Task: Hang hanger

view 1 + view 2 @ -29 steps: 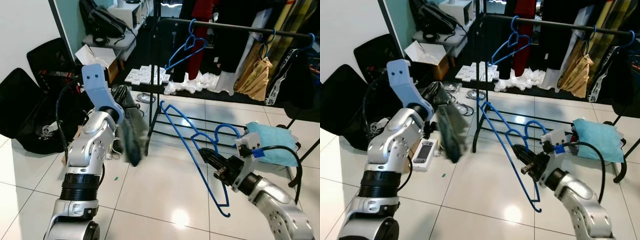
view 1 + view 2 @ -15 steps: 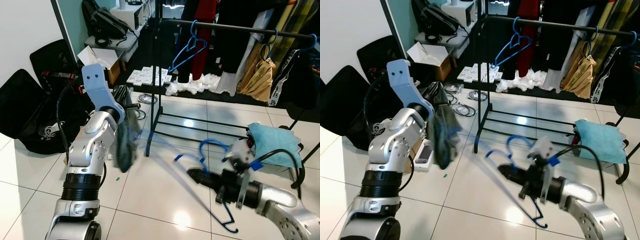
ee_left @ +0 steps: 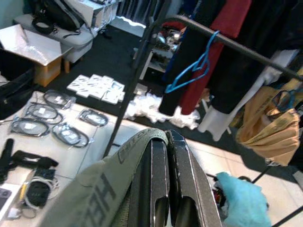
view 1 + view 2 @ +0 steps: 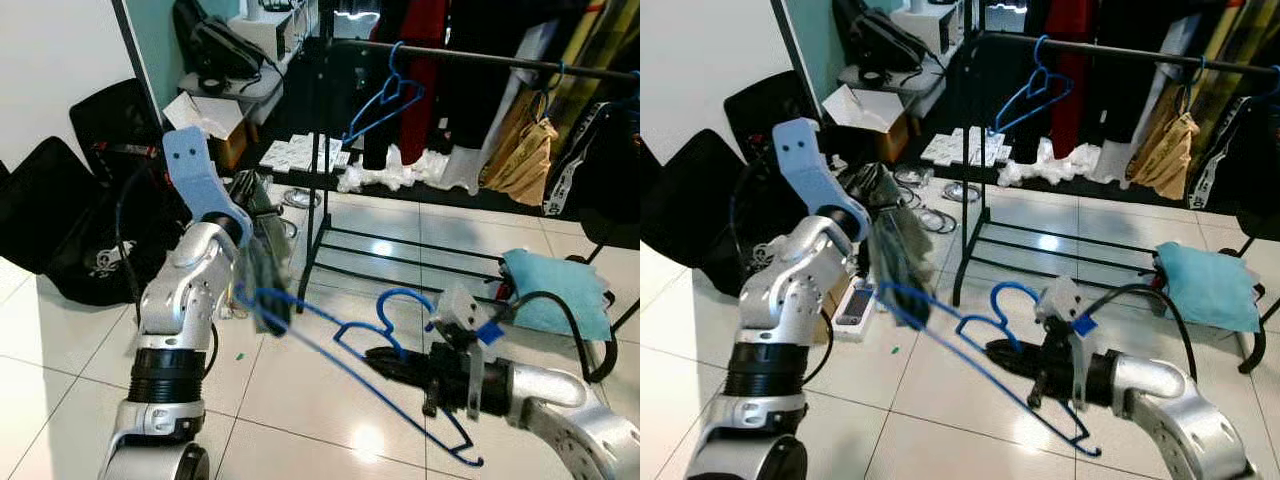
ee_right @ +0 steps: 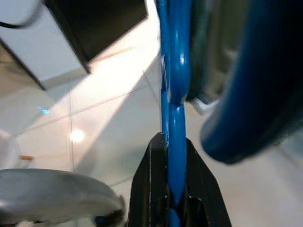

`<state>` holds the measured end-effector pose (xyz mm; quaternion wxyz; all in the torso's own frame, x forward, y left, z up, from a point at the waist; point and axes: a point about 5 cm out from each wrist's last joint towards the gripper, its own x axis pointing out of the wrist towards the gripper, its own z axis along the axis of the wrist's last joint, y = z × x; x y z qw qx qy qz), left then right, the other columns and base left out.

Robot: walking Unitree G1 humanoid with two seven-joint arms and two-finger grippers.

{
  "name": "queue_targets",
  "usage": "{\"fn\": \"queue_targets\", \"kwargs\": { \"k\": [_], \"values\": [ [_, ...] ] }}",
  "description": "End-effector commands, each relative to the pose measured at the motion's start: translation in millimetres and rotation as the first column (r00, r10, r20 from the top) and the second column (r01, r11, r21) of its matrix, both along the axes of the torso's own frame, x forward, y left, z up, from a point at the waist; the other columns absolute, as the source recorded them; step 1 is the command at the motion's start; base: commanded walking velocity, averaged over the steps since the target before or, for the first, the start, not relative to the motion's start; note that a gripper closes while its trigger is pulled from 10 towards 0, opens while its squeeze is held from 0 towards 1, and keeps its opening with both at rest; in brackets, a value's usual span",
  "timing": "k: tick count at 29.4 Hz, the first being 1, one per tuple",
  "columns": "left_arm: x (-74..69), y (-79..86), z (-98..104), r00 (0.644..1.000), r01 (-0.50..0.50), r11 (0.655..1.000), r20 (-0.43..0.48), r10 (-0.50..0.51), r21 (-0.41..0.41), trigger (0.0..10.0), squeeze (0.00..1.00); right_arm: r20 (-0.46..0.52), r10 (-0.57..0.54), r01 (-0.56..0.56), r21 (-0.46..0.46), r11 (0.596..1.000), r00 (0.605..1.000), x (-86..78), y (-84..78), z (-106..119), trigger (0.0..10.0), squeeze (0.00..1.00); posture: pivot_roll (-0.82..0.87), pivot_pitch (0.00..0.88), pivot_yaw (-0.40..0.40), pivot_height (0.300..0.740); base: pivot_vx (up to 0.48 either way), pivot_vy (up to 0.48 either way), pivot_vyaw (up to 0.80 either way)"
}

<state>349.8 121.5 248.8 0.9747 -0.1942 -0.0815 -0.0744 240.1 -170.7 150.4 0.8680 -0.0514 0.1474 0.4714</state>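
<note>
The left pincer [image 3: 165,189] grips a grey-green garment [image 4: 262,275] beside the blue hanger's [image 4: 350,350] tip. Open tile floor [image 4: 320,400] lies below. The right pincer [image 4: 385,362] clamps the hanger, well short of the rail [image 4: 480,58].

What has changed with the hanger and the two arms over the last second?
The right gripper, still shut on the blue hanger, has swung it down from a steep upward tilt to lie low and nearly level, its far end now reaching the dark green garment that the left gripper keeps clamped. The hanger is not on the clothes rail. The other blue hanger still hangs there.
</note>
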Motion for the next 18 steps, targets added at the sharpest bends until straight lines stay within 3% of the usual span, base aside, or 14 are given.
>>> {"fn": "queue_targets", "kwargs": {
  "k": [1, 18],
  "values": [
    [-2.6, -8.2, 7, 1.0, 0.029, 0.999, 0.01, -0.029, -0.019, 10.0, 0.0, -0.017, -0.047, 0.046, -0.03, 0.998, 0.999, 5.3, -0.8, -6, 10.0, 0.0, -0.03, 0.074, 0.021, 0.74, 0.0, 0.0, 0.0],
    [-8.6, -18.3, 19, 0.997, 0.065, 0.996, 0.034, -0.063, -0.062, 10.0, 0.0, 0.022, -0.14, 0.141, -0.047, 0.989, 0.99, 22.7, 3.4, -3, 10.0, 0.0, -0.03, 0.072, 0.018, 0.74, 0.0, 0.0, 0.0]
  ]
}}
